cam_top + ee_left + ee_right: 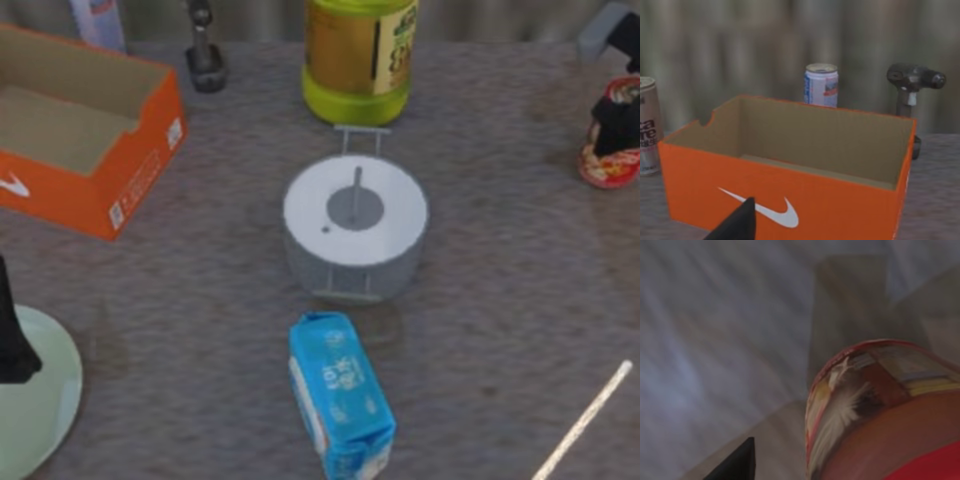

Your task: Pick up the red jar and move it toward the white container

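Observation:
The red jar (608,160) stands at the table's far right edge, its dark red lid mostly hidden under my right gripper (616,112), which is down over it. In the right wrist view the red jar (880,410) fills one side, very close. One black fingertip (742,460) shows with a clear gap to the jar, and the gripper is open. The white container (355,215), a short grey-sided cylinder with a white top and a centre pin, sits mid-table, well left of the jar. My left gripper (14,340) is parked open at the left edge.
A large yellow-green bottle (360,55) stands behind the container. An orange shoebox (85,135) lies at back left, with a drill (205,55) and a can (98,20) behind it. There is a blue-and-white carton (340,395) in front, a pale plate (45,400) at left and a white stick (585,420) at front right.

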Robot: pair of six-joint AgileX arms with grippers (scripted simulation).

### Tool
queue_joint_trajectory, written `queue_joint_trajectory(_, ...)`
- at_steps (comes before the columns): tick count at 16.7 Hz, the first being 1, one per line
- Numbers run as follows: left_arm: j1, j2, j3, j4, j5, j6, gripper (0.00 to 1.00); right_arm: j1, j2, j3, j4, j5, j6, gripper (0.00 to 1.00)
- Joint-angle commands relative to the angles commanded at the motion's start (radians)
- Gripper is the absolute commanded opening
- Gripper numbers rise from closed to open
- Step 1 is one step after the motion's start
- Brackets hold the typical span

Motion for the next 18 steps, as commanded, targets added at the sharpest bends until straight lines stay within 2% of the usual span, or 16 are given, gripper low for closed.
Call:
queue_joint_trajectory(6, 0.0, 0.0, 0.0, 0.0, 0.0, 0.0, 1.0, 0.002, -0.014, -0.057, 0.051, 0.0, 0.002, 1.0)
queue_joint_trajectory(18, 0.0, 0.0, 0.0, 0.0, 0.0, 0.0, 1.0, 0.002, -0.014, -0.057, 0.051, 0.0, 0.002, 0.1)
